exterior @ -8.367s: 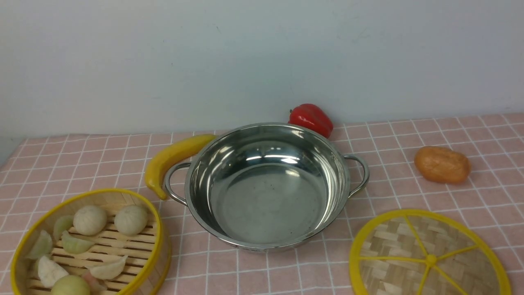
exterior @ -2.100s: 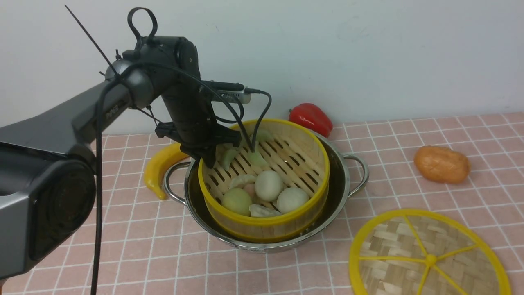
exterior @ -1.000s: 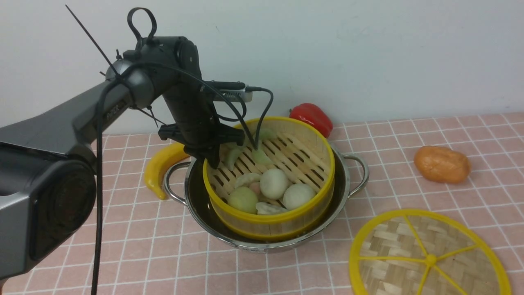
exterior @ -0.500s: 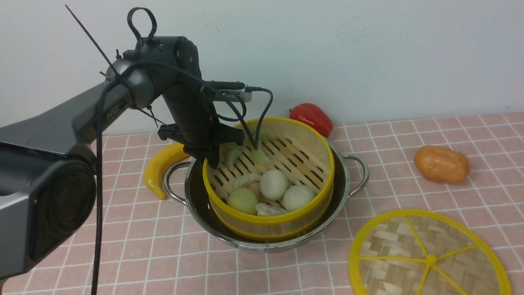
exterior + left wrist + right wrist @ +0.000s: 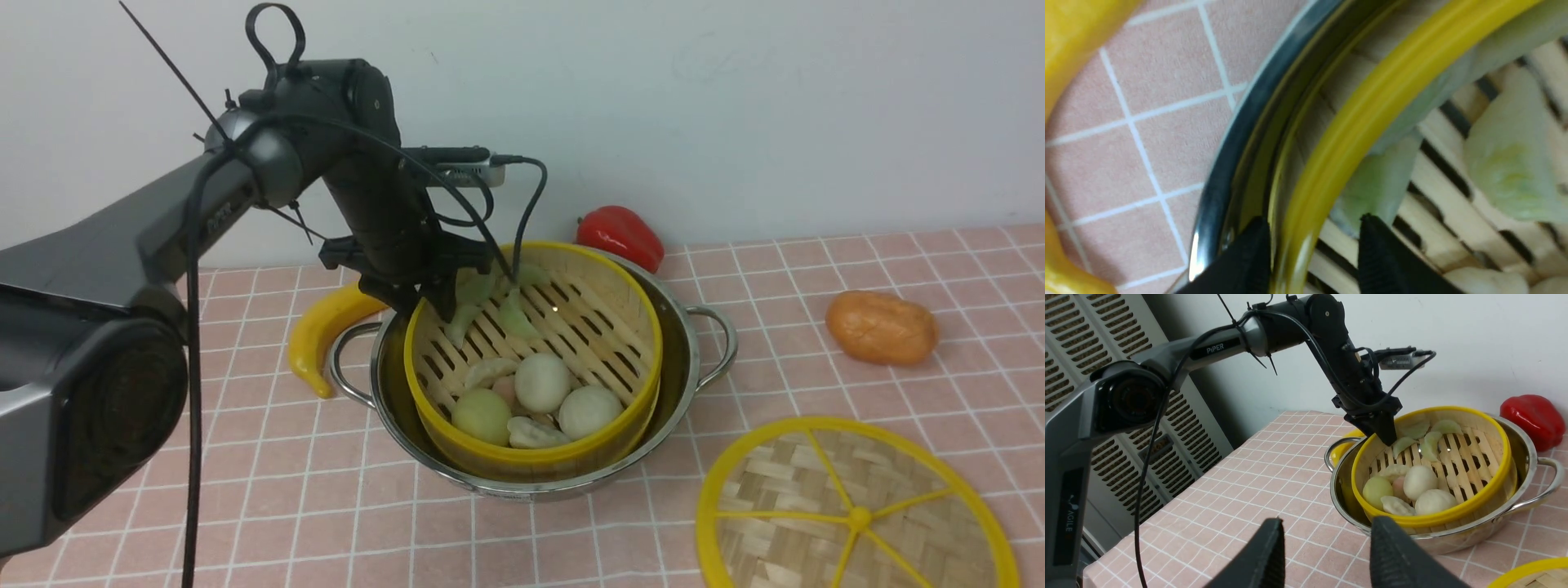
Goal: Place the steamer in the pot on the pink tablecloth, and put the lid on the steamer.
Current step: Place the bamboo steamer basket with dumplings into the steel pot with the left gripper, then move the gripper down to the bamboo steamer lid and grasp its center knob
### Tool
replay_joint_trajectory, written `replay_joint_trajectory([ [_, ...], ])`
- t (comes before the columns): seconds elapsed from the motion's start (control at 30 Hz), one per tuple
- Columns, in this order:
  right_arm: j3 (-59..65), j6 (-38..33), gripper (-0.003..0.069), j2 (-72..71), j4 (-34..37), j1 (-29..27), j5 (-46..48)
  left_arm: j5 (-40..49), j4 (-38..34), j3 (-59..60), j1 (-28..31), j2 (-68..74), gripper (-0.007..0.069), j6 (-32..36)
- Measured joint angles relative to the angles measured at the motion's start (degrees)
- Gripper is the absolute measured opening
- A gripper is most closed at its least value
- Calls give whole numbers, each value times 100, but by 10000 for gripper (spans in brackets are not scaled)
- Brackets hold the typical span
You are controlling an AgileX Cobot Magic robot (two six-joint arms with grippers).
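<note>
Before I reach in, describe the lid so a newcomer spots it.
On the pink tablecloth with white grid lines, look right of the shiny steel pot. There lies a flat woven-bamboo disc, yellow-rimmed; unlike the deep slatted steamer, it has yellow spokes.

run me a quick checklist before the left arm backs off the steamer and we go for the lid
1. Steamer inside the pot: ok
2. Left tool open, a finger on each side of the steamer's rim: ok
3. Left tool lifted clear of the steamer: not ok, fingers at its rim
4. Steamer resting level on the pot's bottom: cannot tell
5. Right tool open and free for the lid: ok
</note>
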Motion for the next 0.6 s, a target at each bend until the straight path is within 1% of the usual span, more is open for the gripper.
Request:
replay_joint_trajectory([
  [0.03,0,0,302,0,52,0,-6,0,0,-68,0,-69,321,-2],
  [0.1,0,0,302,0,127,0,-43,6,-6,-148,0,-137,332,-7],
  [0.2,0,-81,302,0,546,0,-265,9,-6,-384,0,-551,345,-7],
  [0.27,0,-280,302,0,1007,0,-449,9,-6,-532,0,-953,345,-7],
  [0.3,0,-280,302,0,1007,0,-467,9,-6,-544,0,-1035,345,-7],
  [0.4,0,-914,302,0,1983,0,-855,12,-6,-757,0,-1904,347,-7],
  [0.43,0,-995,302,0,2098,0,-902,12,-6,-776,0,-1960,347,-7],
  [0.5,0,-1497,302,0,2805,0,-1202,-3,0,-877,0,-2644,347,-7],
  [0.53,0,-1830,302,0,3276,0,-1411,-3,0,-906,0,-3069,347,-1],
  [0.6,-14,-2477,302,0,3816,0,-1703,-3,0,-914,0,-3555,347,36],
])
